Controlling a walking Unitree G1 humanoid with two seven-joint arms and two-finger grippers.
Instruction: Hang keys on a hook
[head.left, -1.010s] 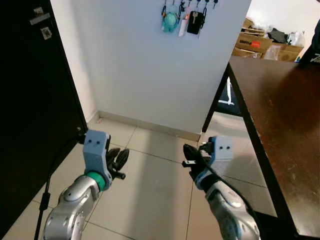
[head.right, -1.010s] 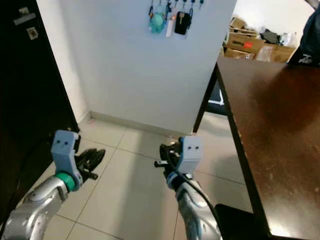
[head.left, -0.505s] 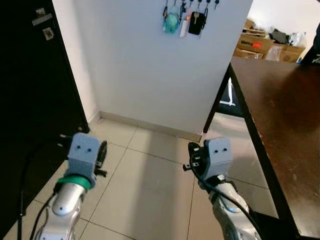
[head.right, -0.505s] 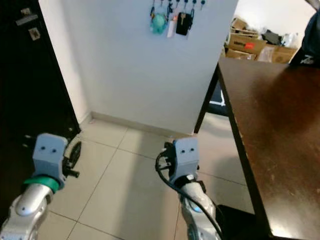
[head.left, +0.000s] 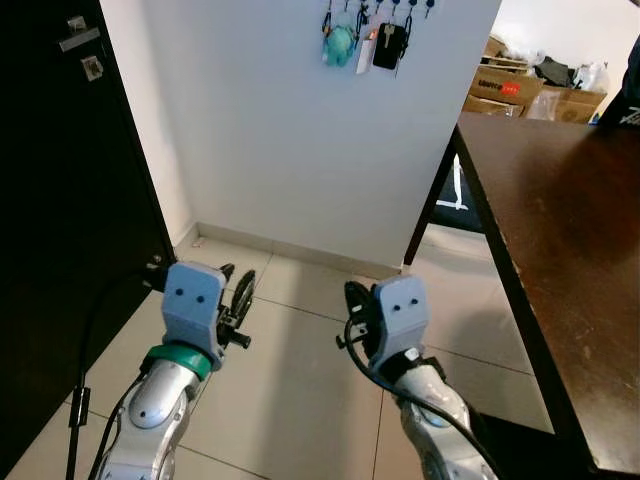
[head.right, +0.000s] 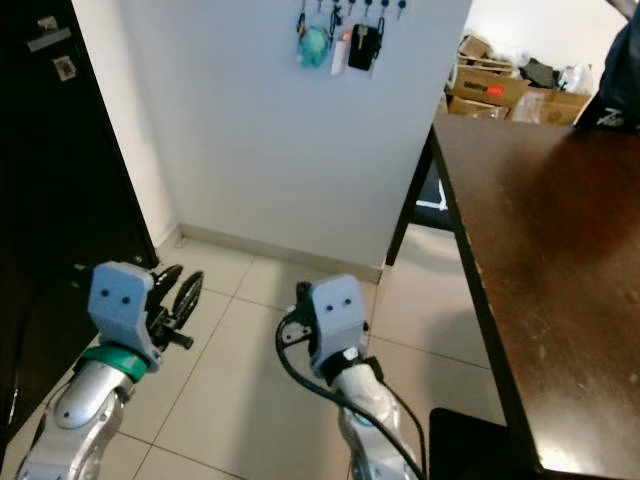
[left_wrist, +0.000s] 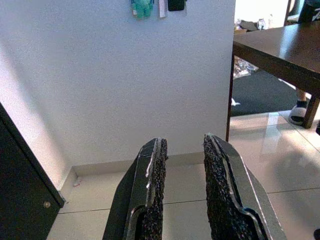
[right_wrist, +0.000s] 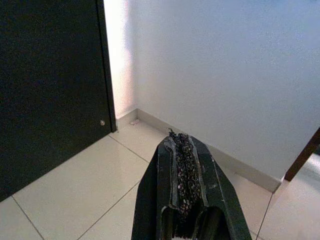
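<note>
Two grippers hang low, the left gripper (left_wrist: 182, 192) a bit open, the right gripper (right_wrist: 182, 165) pinched together, both empty; find loose keys before reaching for the key hooks (head.left: 380, 12).

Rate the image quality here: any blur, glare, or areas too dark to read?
Left eye view: sharp, but the dark door is nearly featureless black, and the room past the table is overexposed. Right eye view: the same. Left wrist view: the fingers are crisp, with glare on the floor tiles. Right wrist view: a bright light strip on the wall beside the door; no motion blur.
</note>
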